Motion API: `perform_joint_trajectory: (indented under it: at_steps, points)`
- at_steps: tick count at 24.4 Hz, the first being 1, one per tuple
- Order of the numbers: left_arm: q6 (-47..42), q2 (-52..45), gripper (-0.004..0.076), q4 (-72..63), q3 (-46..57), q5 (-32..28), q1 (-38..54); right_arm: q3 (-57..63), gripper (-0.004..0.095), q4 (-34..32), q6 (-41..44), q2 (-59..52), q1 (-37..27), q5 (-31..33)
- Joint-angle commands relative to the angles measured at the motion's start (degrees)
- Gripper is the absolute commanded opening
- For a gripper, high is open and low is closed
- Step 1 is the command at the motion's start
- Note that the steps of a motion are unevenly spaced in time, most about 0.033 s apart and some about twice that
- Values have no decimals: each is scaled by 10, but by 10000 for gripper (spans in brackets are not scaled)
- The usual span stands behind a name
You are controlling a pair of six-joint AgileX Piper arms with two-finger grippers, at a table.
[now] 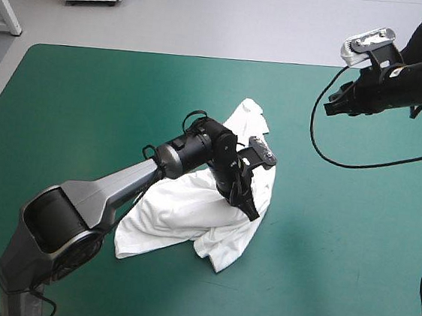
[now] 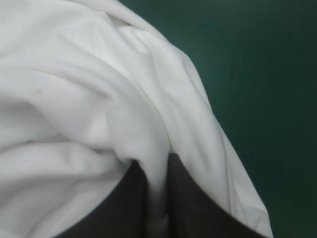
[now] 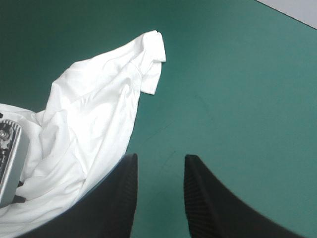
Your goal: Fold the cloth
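T-shirt [image 1: 175,207]: crumpled white heap mid-counter [image 1: 89,100], not yet spread. Left gripper [image 1: 251,210] clamped on fold at heap's edge nearest right arm, about to let it go. Right gripper [image 1: 332,104] well apart from heap, fingers parted, empty.

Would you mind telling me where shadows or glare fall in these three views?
High view: even light, a faint shadow rimming the T-shirt, no glare on the teal-green cover. Left wrist view: soft shading in the folds held by the left tool, the cover dark. Right wrist view: ahead of the open right tool the cover is unevenly lit, darkest beyond the T-shirt.
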Motion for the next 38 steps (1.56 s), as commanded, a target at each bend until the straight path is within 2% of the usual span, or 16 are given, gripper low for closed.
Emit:
perform_joint_trajectory:
  at_steps: [1,4,6,9,11,17,20,27,29,38]
  points:
    - [-1,-41,-9,-18,-18,-10,-3,-16,310,13,2,-23,-4,-5]
    - [-9,-41,-2,-4,-18,-11,20,-16,310,13,5,-23,-4,-5]
    - [-15,-41,71,6,-30,-5,53,-16,310,13,5,-23,-4,-5]
    - [-25,-41,315,6,-79,10,104,-16,311,13,5,-23,-4,-5]
    - [-26,-43,387,6,-104,29,123,-16,311,13,5,-23,-4,-5]
    - [-26,-119,402,12,-104,52,129,-16,310,14,5,-23,-4,-5]
    - [-47,-160,402,60,-84,56,129,-16,311,14,11,-24,-4,-5]
    - [-130,-291,402,207,80,73,129,-16,310,14,13,-37,-3,-5]
    - [-138,-314,402,221,116,104,129,-16,310,14,13,-45,-3,-5]
    - [-182,-410,402,227,231,106,129,-16,310,9,25,-63,-3,-5]
